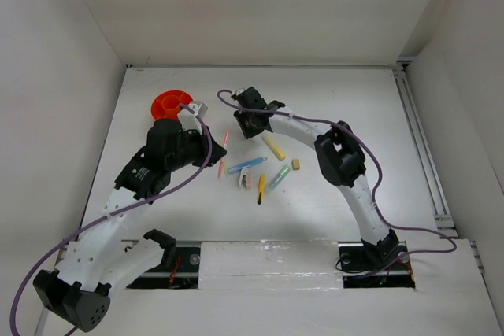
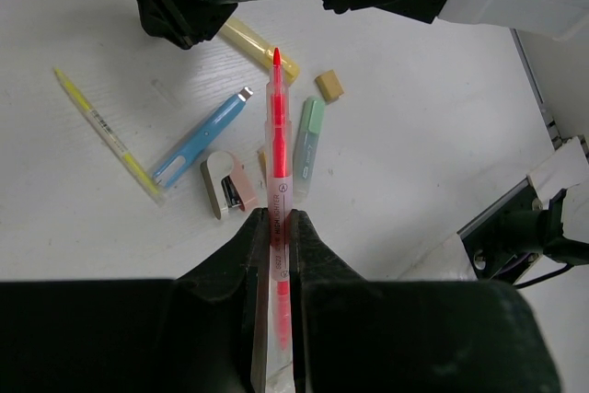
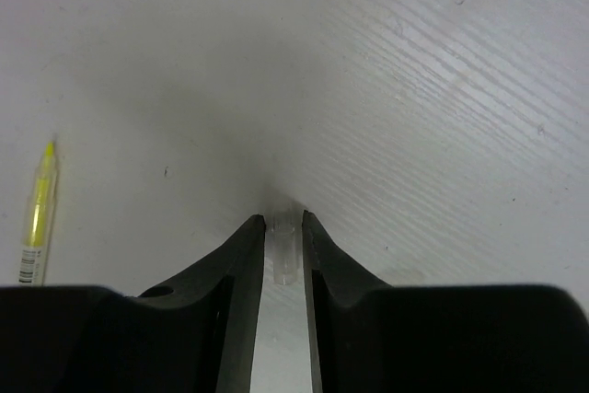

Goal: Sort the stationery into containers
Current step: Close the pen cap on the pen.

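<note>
My left gripper (image 1: pixel 214 153) (image 2: pixel 276 218) is shut on an uncapped pink highlighter (image 2: pixel 279 149) (image 1: pixel 227 138), whose red tip points toward the right gripper. My right gripper (image 1: pixel 250 125) (image 3: pixel 283 220) is closing on a small clear cap (image 3: pixel 284 250), close above the table. The orange tub (image 1: pixel 172 104) sits at the far left behind the left arm. On the table lie a yellow highlighter (image 2: pixel 259 47), a blue pen (image 2: pixel 201 138), a pale green marker (image 2: pixel 307 143), a tan eraser (image 2: pixel 329 86), a white-pink eraser (image 2: pixel 228 186), a thin yellow pen (image 2: pixel 106 133) (image 3: pixel 39 213) and a black-tipped yellow pencil (image 1: pixel 261 188).
White walls enclose the table on the left, back and right. A metal rail (image 1: pixel 417 139) runs along the right edge. Both arms' cables run along the arms.
</note>
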Controlling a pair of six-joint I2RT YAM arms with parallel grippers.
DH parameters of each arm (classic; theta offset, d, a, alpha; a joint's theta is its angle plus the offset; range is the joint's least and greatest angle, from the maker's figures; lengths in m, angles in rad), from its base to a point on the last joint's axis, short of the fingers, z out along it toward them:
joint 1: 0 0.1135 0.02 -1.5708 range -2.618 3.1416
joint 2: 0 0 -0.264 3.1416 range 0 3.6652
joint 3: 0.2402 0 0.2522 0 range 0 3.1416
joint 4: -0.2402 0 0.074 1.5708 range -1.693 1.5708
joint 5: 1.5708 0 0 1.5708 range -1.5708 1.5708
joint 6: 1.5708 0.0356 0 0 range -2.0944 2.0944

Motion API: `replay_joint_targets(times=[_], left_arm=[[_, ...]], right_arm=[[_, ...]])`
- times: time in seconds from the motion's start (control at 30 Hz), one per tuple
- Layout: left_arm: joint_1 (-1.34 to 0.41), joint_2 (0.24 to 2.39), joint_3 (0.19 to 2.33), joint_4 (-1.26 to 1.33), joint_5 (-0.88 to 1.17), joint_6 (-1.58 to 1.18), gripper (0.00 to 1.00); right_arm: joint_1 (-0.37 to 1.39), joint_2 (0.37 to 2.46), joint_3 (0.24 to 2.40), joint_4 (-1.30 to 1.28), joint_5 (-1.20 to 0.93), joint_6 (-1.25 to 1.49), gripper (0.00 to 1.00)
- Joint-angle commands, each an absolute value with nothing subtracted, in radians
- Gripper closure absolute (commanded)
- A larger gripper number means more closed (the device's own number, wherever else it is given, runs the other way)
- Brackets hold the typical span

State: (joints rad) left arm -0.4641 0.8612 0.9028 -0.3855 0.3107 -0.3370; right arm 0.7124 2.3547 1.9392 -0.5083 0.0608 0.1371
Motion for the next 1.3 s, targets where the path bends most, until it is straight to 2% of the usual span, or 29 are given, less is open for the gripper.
replay_joint_targets(times=[0.0, 0.33, 0.4, 0.43, 0.63, 0.73, 0.83, 0.97, 1.03, 1.27], left_arm=[[-0.466, 0.854, 0.896, -0.353, 0.325, -0.321, 1.00], [-0.466, 0.854, 0.896, -0.353, 0.307, -0.321, 1.00], [-0.466, 0.854, 0.896, -0.353, 0.307, -0.321, 1.00], [-0.466, 0.854, 0.896, -0.353, 0.307, -0.321, 1.00], [-0.466, 0.864, 0.905, -0.353, 0.285, -0.330, 1.00], [-0.466, 0.882, 0.914, -0.339, 0.324, -0.330, 1.00], [-0.466, 0.906, 0.905, -0.272, 0.408, -0.373, 1.00], [-0.466, 0.940, 0.896, -0.203, 0.492, -0.417, 1.00], [-0.466, 0.949, 0.896, -0.172, 0.540, -0.451, 1.00], [-0.466, 0.940, 0.802, 0.049, 0.678, -0.555, 1.00]], right_arm=[[0.730, 2.385, 1.973, -0.537, 0.101, 0.120, 0.72], [0.749, 2.385, 1.962, -0.594, 0.195, 0.120, 0.78], [0.749, 2.375, 1.939, -0.594, 0.195, 0.120, 0.89], [0.749, 2.375, 1.930, -0.594, 0.195, 0.120, 0.98], [0.706, 2.252, 1.817, -0.509, 0.065, 0.149, 1.00], [0.672, 2.131, 1.703, -0.341, -0.029, 0.225, 1.00], [0.640, 1.915, 1.488, -0.093, -0.072, 0.421, 1.00], [0.640, 1.616, 1.202, 0.182, -0.028, 0.720, 1.00], [0.631, 1.544, 1.131, 0.349, -0.009, 0.780, 1.00], [0.630, 1.402, 1.019, 0.570, 0.043, 0.882, 1.00]])
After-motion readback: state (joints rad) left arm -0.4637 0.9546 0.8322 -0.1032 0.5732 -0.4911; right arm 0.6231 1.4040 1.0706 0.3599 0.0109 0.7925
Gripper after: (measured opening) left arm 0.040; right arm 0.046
